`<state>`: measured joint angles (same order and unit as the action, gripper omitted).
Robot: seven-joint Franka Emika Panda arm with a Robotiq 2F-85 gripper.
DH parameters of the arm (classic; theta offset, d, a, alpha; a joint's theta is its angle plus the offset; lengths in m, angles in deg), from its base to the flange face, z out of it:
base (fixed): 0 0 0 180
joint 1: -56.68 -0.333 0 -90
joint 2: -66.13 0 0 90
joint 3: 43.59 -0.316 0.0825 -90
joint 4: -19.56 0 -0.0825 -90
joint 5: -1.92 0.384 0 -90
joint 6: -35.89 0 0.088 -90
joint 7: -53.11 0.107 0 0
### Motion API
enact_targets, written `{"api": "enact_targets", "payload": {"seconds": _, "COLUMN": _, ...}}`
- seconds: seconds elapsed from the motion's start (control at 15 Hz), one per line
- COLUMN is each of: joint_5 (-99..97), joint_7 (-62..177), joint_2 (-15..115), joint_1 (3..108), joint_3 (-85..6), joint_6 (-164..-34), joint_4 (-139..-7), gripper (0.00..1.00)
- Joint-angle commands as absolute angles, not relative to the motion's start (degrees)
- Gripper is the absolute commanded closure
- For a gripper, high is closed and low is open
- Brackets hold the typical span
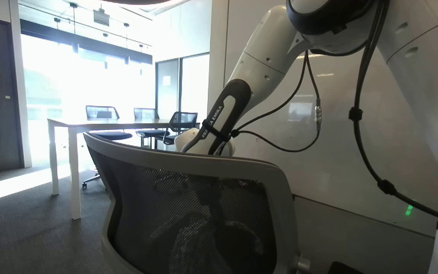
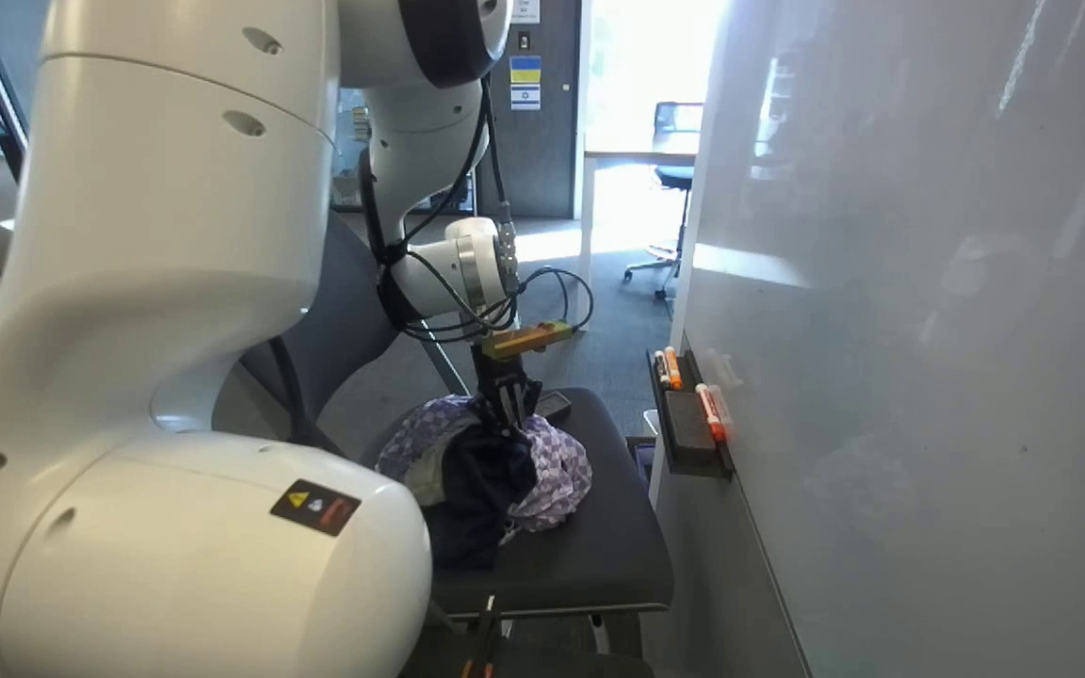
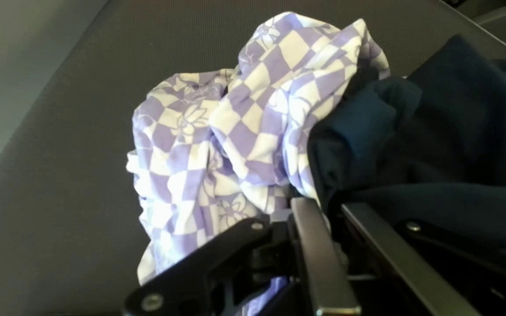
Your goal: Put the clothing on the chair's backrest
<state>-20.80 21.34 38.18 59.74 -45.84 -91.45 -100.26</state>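
Note:
A dark navy clothing piece (image 2: pixel 486 471) and a purple-and-white checked, flowered cloth (image 2: pixel 557 471) lie bunched together on the chair seat (image 2: pixel 590 570). In the wrist view the dark clothing (image 3: pixel 450 140) is on the right and the checked cloth (image 3: pixel 182 131) on the left. My gripper (image 3: pixel 323 204) points down into the pile, its fingers close together with dark cloth in the narrow gap; the lower contact is hidden. The gripper also shows in an exterior view (image 2: pixel 510 419). The chair's backrest (image 1: pixel 188 161) stands in front of the gripper, which shows only dimly through the mesh.
A whiteboard (image 2: pixel 882 330) with a marker tray (image 2: pixel 688 424) stands close beside the seat. A small dark object (image 2: pixel 554 405) lies on the seat behind the gripper. A table (image 1: pixel 127 123) with several chairs stands farther back.

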Motion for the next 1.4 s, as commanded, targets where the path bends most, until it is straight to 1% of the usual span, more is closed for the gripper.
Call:
{"api": "enact_targets", "payload": {"seconds": 0.0, "joint_5": -17.0, "joint_7": 23.9, "joint_2": 46.7, "joint_1": 60.6, "joint_3": -45.8, "joint_6": -91.2, "joint_4": -104.1, "gripper": 0.90}}
{"api": "enact_targets", "payload": {"seconds": 0.53, "joint_5": -10.9, "joint_7": 28.3, "joint_2": 64.5, "joint_1": 60.2, "joint_3": -45.3, "joint_6": -91.1, "joint_4": -110.2, "gripper": 0.87}}
{"api": "enact_targets", "payload": {"seconds": 1.07, "joint_5": -6.8, "joint_7": 31.2, "joint_2": 84.7, "joint_1": 57.9, "joint_3": -44.7, "joint_6": -89.5, "joint_4": -117.6, "gripper": 0.89}}
{"api": "enact_targets", "payload": {"seconds": 1.33, "joint_5": -8.9, "joint_7": 35.5, "joint_2": 91.4, "joint_1": 56.4, "joint_3": -45.4, "joint_6": -89.3, "joint_4": -119.3, "gripper": 0.88}}
